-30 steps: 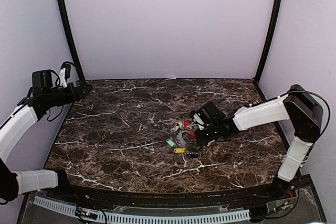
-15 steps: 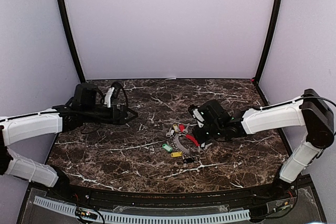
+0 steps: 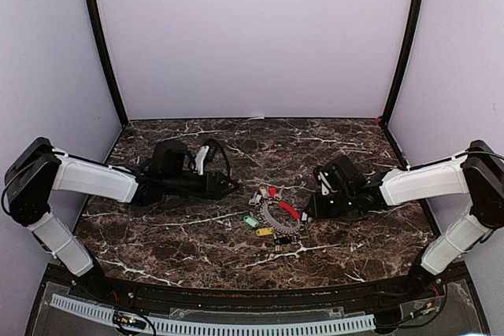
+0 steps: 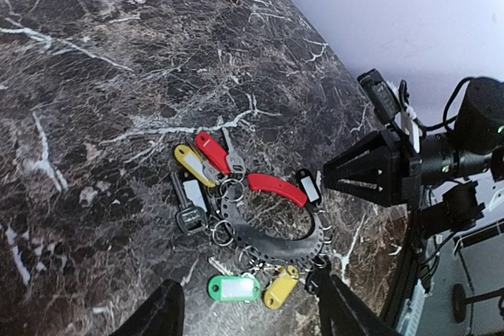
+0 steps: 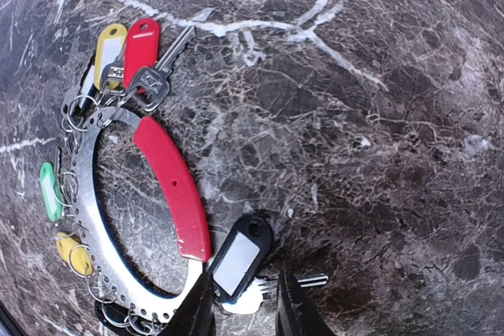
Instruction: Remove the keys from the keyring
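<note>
The keyring (image 3: 273, 219) lies flat mid-table, a grey perforated arc (image 4: 264, 240) with a red segment (image 5: 169, 186). Keys hang from it on small rings: green tag (image 4: 234, 289), yellow tag (image 4: 279, 287), red tag (image 5: 142, 49), a dark-headed key (image 4: 189, 214) and a black-tagged key (image 5: 240, 256). My right gripper (image 5: 242, 303) is low at the ring's right side, its fingers part open around the black-tagged key. It also shows in the top view (image 3: 309, 210). My left gripper (image 3: 229, 187) is open and empty, left of the ring and short of it, also in its wrist view (image 4: 246, 297).
The dark marble table (image 3: 157, 234) is walled by pale panels with black corner posts (image 3: 102, 45). Both arms reach low towards the middle, the right forearm (image 3: 409, 182) from the right and the left forearm (image 3: 94, 177) from the left.
My left arm has swung from the far left wall in towards the keyring. My right gripper has drawn back slightly to the right, and the keyring shifted a little towards the near edge.
</note>
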`<state>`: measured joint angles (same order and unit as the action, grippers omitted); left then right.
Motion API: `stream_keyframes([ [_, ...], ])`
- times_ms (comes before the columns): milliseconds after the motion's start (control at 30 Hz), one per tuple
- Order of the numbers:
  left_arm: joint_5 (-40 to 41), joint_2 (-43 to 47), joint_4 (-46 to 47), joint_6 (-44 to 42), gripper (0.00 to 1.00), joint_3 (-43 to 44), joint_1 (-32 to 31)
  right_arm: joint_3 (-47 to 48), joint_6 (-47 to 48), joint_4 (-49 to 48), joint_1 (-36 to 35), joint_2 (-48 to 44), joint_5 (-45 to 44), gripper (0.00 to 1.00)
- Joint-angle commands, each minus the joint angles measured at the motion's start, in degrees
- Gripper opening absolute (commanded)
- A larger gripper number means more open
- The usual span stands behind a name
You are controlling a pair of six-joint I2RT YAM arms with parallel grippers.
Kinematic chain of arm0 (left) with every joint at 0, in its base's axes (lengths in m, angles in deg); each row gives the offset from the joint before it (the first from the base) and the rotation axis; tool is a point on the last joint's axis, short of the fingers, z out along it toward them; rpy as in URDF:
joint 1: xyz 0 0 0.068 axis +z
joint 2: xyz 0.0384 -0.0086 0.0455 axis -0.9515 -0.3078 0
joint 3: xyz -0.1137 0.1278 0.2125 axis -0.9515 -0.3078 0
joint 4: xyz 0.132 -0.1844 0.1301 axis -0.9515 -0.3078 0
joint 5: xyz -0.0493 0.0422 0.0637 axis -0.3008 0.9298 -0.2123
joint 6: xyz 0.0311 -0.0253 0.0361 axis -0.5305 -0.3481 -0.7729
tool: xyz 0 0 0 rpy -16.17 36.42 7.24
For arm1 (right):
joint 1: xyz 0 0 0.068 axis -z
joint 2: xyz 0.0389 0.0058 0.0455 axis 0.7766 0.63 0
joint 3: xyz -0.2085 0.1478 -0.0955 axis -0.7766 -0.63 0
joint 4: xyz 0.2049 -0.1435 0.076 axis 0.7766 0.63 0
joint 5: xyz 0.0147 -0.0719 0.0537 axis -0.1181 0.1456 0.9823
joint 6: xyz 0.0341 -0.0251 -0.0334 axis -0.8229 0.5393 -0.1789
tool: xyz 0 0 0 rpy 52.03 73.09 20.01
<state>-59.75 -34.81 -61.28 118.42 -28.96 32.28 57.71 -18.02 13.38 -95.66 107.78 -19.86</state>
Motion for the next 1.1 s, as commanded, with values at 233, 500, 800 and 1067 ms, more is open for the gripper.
stream_keyframes([
  [233, -5.25, -14.88, 8.16, 2.29, 0.49, 6.84, -4.16, -1.91, -4.79, -9.41, 5.7, 2.72, 10.19, 0.37],
  [500, -5.87, -21.94, 7.73, 2.08, 0.48, 11.83, -4.57, -3.53, -6.06, -12.66, 7.35, 4.64, 12.16, 0.37],
  [800, -4.44, -26.34, 3.65, 0.24, 0.42, 15.88, -4.65, -6.48, -10.16, -21.21, 7.29, 8.18, 17.75, 0.32],
  [1067, -7.22, -28.73, 4.39, 1.14, 0.32, 15.81, -5.27, -7.56, -12.23, -23.89, 7.33, 9.4, 18.77, 0.25],
])
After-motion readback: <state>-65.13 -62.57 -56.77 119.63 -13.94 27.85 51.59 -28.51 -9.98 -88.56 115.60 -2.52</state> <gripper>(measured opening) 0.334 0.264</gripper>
